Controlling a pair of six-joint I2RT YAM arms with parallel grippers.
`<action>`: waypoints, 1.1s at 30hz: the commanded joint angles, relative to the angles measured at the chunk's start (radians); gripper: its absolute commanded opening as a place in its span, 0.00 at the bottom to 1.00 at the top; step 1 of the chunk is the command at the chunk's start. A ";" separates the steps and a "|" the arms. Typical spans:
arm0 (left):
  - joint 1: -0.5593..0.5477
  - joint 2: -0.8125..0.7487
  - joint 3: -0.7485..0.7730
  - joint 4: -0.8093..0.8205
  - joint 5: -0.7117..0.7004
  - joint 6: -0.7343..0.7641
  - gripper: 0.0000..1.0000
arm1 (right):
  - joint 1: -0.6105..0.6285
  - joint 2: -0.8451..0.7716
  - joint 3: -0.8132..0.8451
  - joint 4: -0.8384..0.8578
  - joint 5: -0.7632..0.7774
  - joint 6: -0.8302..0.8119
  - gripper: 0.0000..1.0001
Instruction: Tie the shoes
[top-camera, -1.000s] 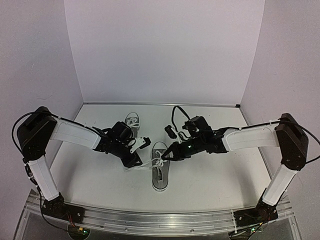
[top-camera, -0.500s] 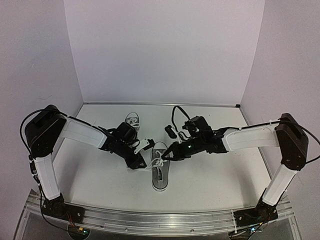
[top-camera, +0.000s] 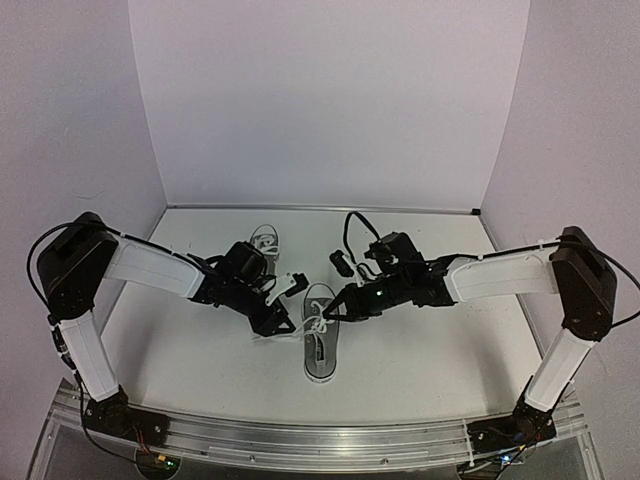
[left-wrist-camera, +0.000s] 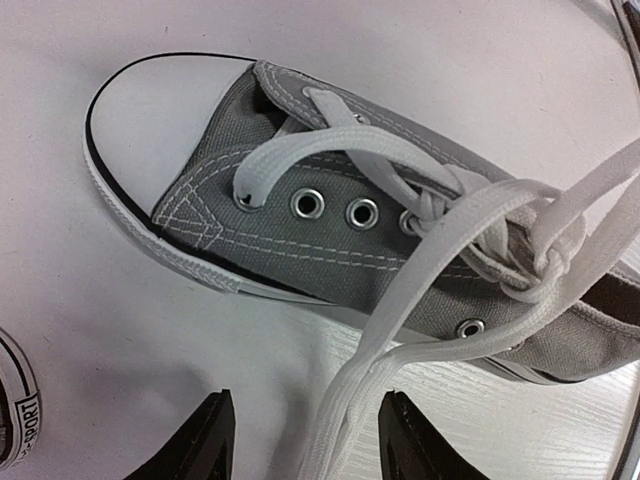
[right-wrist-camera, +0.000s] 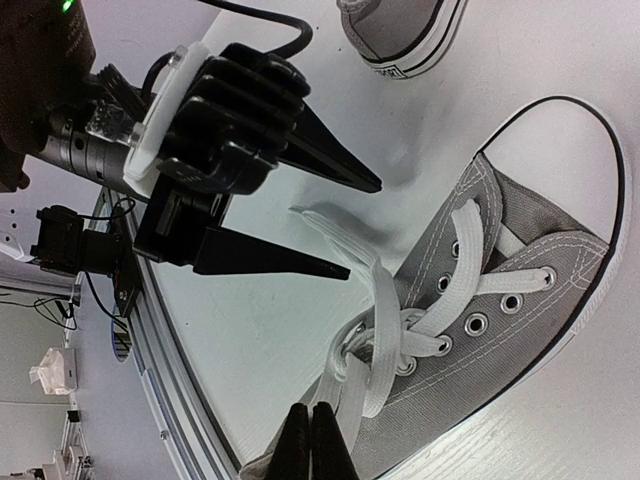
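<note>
1. Now logging the near grey sneaker (top-camera: 320, 345) low on the table (top-camera: 430, 350), with toe cap aimed at 12 o'clock. Tagging the second sneaker (top-camera: 264, 240) at its 11 o'clock, well apart and touched by neither arm.
2. Marking the left gripper (left-wrist-camera: 305, 400) as released, with fingers spread and one white lace (left-wrist-camera: 345, 405) running loose through the gap. Seems to touch neither finger. Placing it at 9 o'clock of the near sneaker in the top view.
3. Marking the right gripper (right-wrist-camera: 313, 415) as clenched tip to tip, at 1 o'clock of the same sneaker. Cannot tell whether any lace sits pinched inside; noting only a strand just beside the tips.
4. Noting a half knot (left-wrist-camera: 520, 262) over the top eyelets, slack, with no bow. Judging the step as catching the free strand to build a loop. Judging the task as well short of done. Cannot read the second sneaker's laces from here.
5. Flagging risks:
   - Closing the left off-line and missing the thin lace.
   - Pulling toward 9 o'clock and dragging the light sneaker instead of tightening.
   - Bumping the right fingers, given such close quarters.
   - Dropping tension and letting the half knot open.
</note>
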 joint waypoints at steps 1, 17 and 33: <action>0.000 -0.022 0.006 0.066 0.045 -0.011 0.51 | 0.006 -0.013 0.031 0.009 0.008 -0.009 0.00; 0.000 0.105 0.111 -0.031 -0.012 -0.057 0.44 | 0.006 -0.014 0.028 0.007 0.011 -0.009 0.00; -0.001 0.092 0.155 -0.182 -0.288 -0.050 0.33 | 0.006 0.000 0.037 0.007 0.009 -0.010 0.00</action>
